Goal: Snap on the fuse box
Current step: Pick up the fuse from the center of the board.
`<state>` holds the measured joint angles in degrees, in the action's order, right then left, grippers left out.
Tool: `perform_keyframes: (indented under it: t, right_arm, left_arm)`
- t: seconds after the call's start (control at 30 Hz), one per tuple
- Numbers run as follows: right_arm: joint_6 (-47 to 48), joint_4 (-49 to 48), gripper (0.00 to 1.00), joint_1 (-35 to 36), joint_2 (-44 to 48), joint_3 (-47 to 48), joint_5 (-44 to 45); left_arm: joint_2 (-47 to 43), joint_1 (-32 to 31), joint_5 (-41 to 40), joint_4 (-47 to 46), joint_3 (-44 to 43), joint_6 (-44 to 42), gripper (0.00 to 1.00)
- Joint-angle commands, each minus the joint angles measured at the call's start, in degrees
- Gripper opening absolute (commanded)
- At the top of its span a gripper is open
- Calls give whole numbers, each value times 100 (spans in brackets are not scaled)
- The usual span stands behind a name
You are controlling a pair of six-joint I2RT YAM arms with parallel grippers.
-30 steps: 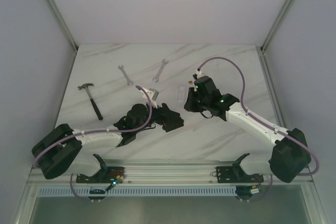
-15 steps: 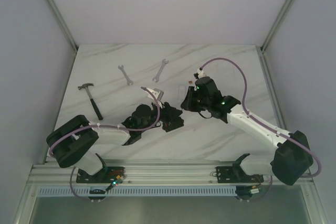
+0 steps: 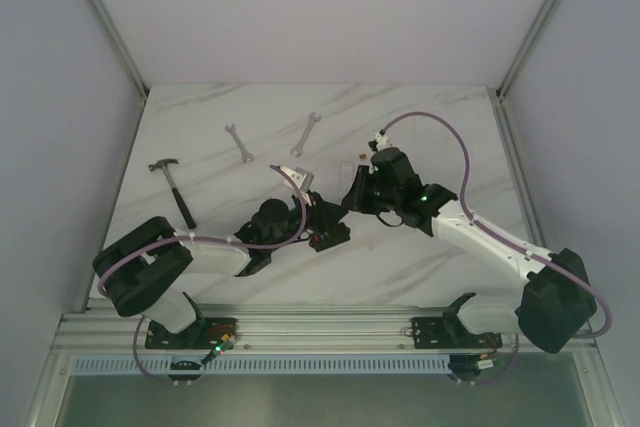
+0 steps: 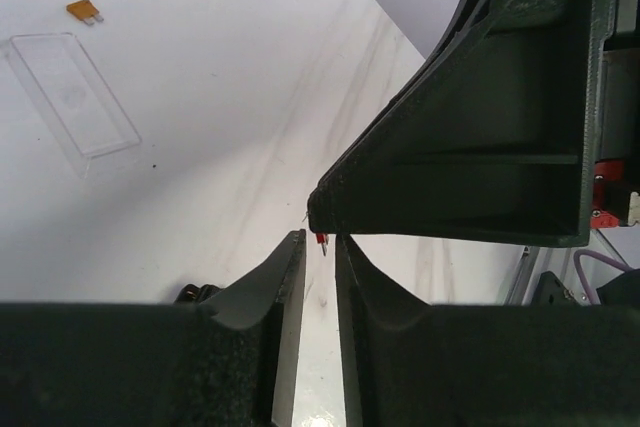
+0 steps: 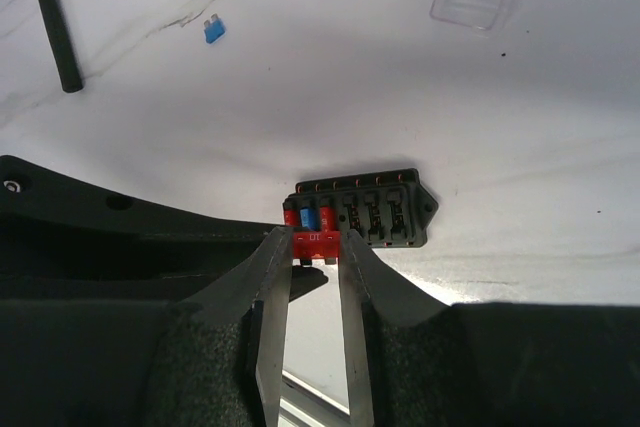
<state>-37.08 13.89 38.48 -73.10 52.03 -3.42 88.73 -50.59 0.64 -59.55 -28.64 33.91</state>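
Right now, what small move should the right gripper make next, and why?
Probably open to let the left gripper take the red fuse: it sits pinched in the air, well above the box, and three slots look empty.

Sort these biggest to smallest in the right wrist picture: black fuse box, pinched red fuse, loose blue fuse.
1. fuse box
2. red fuse
3. blue fuse
The red fuse is nearer the camera, so the two fuses may really match.
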Motion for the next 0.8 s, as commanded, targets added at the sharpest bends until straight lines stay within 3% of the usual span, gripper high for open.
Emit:
perform_keyframes:
  t: [0.0,0.47,0.77]
  right_arm:
    - [-97,-174,24,53,113,-114,-51]
    - [-154,-341,26,90,259,-188,-65]
    - [984,-439,43,28,856,-53,-147]
  left_arm:
    - [81,-28,142,-320,-149,10,25]
    - [-79,-35,125,-144,-98,-112,1]
    - [-707,321,809,423,90,-711,0]
